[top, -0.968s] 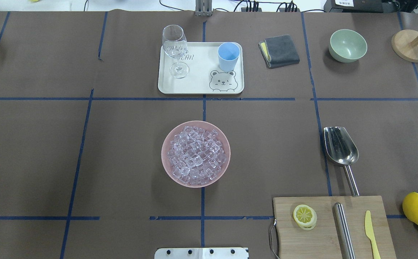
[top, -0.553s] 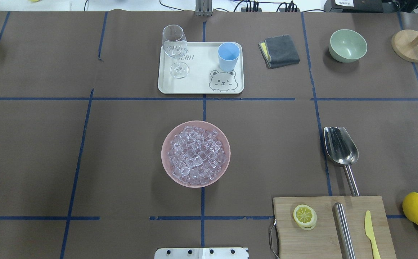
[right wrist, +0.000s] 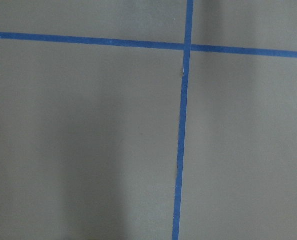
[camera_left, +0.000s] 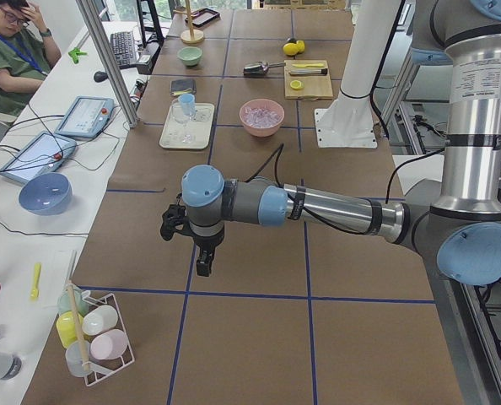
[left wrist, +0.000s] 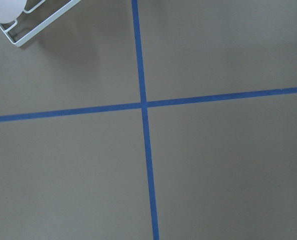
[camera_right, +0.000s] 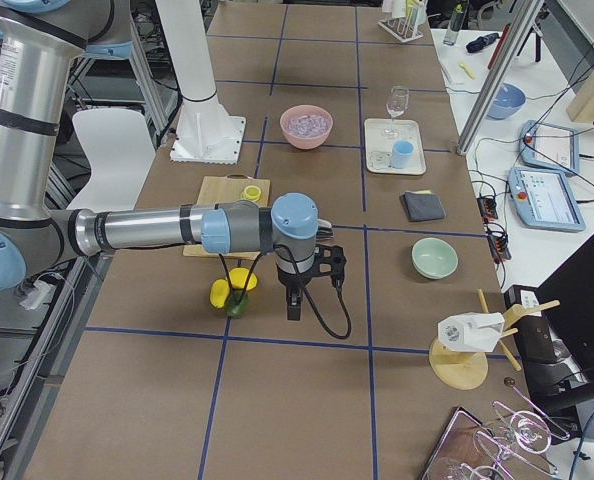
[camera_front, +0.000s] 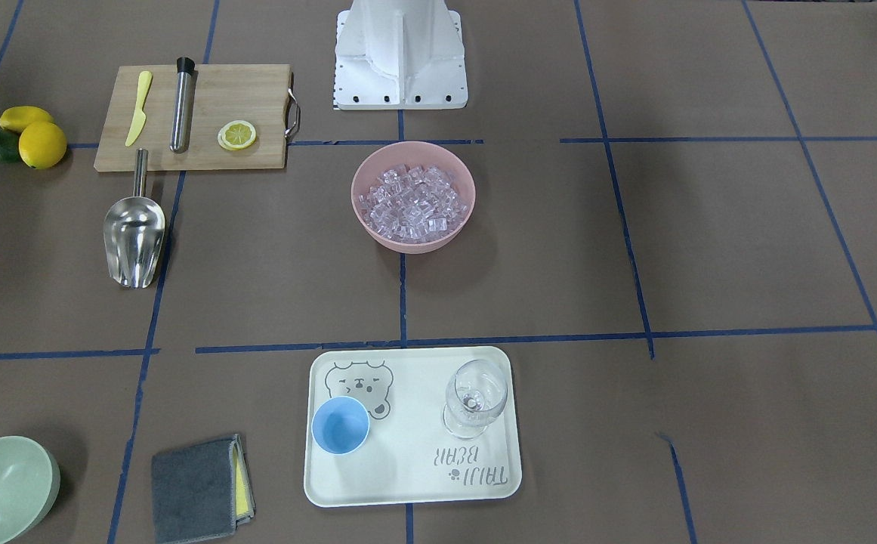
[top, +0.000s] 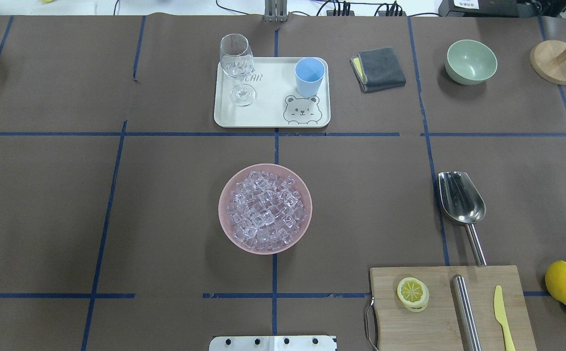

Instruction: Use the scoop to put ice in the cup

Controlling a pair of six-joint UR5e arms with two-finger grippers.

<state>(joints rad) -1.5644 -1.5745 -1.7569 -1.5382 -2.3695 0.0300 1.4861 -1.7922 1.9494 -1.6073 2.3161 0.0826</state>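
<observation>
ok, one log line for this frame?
scoop: on table, untouched | ice: in pink bowl | cup: upright on tray, empty | left gripper: over bare table, jaws unclear | right gripper: same

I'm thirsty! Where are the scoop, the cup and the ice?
scoop (top: 460, 200), overhead exterior view, on its shiny bowl
cup (top: 307, 87), overhead exterior view, on its outer wall
ice (top: 265, 212), overhead exterior view, middle of the pile

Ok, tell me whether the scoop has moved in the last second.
No. The scoop still lies by the blue tape line, handle end at the cutting board's edge.
</observation>
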